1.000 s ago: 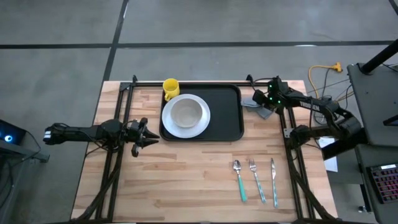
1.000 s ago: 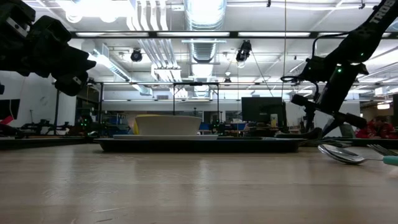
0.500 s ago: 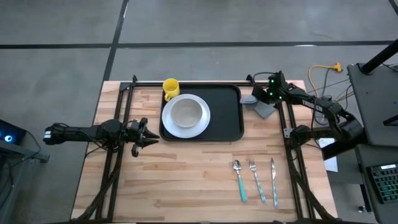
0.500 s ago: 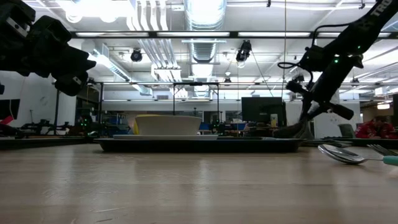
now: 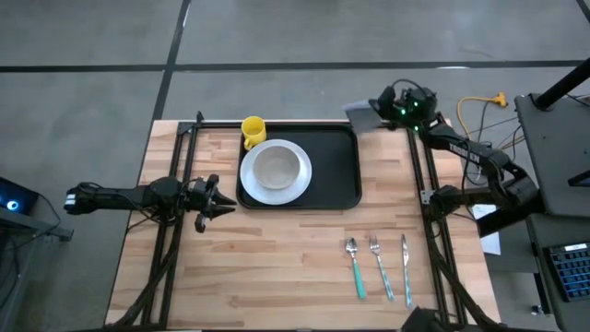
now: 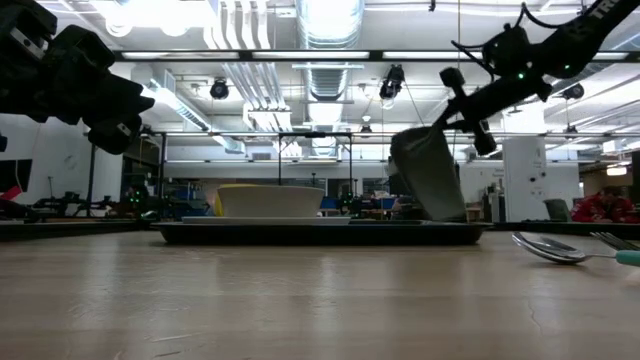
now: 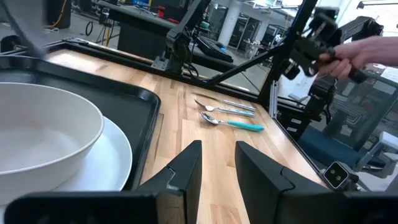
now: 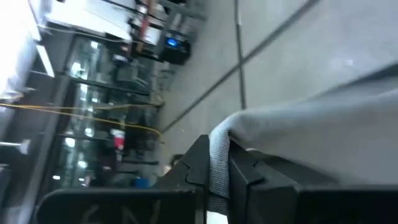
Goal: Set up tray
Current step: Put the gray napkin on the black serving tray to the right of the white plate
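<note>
Table: pale wood, black frame rails along both sides and the far edge

Tray: flat on the far half of the table, near the middle. I judge it stiff, light for its width, likely slick; best taken by the low rim on a bare edge, kept level because of its load

Tray holds a white plate with a white bowl sitting on it, bowl looks empty. Yellow mug at the tray's far left corner; whether inside the rim I cannot tell. Right half of the tray is bare

Right gripper: raised above the far right corner of the tray, fingers pinched tight on a grey cloth that hangs limp, soft, light

Left gripper: just left of the tray, off the table, fingers parted, nothing between them

Spoon, fork, knife: side by side on the near right of the table, well apart from the tray
</note>
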Controlling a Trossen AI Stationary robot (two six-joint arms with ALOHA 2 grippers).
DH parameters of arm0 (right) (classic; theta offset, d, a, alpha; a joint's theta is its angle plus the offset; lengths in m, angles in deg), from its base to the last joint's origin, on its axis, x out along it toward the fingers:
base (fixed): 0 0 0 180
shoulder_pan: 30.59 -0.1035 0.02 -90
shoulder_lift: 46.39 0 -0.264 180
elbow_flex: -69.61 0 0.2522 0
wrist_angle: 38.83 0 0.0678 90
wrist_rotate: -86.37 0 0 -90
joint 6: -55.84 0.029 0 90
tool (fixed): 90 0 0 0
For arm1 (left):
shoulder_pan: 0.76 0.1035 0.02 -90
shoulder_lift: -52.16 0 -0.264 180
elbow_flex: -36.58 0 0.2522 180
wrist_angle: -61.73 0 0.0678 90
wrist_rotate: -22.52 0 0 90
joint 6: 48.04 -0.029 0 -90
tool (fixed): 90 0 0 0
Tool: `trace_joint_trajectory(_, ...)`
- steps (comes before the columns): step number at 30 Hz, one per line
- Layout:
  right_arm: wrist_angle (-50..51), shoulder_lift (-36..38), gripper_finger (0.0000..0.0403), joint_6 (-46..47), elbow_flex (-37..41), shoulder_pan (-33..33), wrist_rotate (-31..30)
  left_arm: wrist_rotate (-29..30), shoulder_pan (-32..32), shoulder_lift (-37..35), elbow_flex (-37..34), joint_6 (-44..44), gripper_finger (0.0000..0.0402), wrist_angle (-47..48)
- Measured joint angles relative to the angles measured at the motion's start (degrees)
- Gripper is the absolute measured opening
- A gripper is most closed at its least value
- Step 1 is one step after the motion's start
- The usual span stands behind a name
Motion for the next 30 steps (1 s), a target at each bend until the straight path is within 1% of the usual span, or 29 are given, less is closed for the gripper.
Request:
trace_joint_trajectory(4, -0.25, -3.59, 0.0013, 0.59, -4.75, -0.75, 0.0, 0.0, 0.0, 0.0, 0.0, 0.0, 0.0082, -0.01)
trace_joint_trajectory(8, -1.53, -9.55, 0.0013, 1.29, -9.83, -2.16, 0.02, 0.0, 0.0, 0.0, 0.0, 0.0, 0.0082, 0.01)
trace_joint_trajectory(14, -8.32, -19.54, 0.0012, 5.01, -18.6, -4.29, 0.33, -0.01, -0.02, 0.0, 0.0, 0.0, 0.0082, -0.01)
trace_joint_trajectory(19, -9.76, -24.74, 0.0013, 3.78, -23.75, -6.76, 4.64, -0.01, -0.02, 0.0, 0.0, 0.01, 0.0082, -0.01)
trace_joint_trajectory(22, -9.74, -25.17, 0.0012, 3.2, -23.79, -8.77, 5.92, 0.0, -0.02, 0.0, 0.0, 0.0, 0.0082, 0.01)
trace_joint_trajectory(24, -9.4, -24.17, 0.0012, 3.19, -21.77, -10.22, 5.92, 0.0, -0.02, 0.0, 0.0, 0.01, 0.0082, 0.01)
trace_joint_trajectory(28, -8.23, -19.95, 0.0013, 2.61, -15.21, -13.74, 5.52, -0.01, -0.02, 0.0, 0.0, 0.02, 0.0082, -0.01)
trace_joint_trajectory(30, -8.36, -17.58, 0.0013, 4.13, -11.12, -15.91, 3.96, 0.0, -0.08, 0.0, 0.0, 0.0, 0.0082, 0.01)
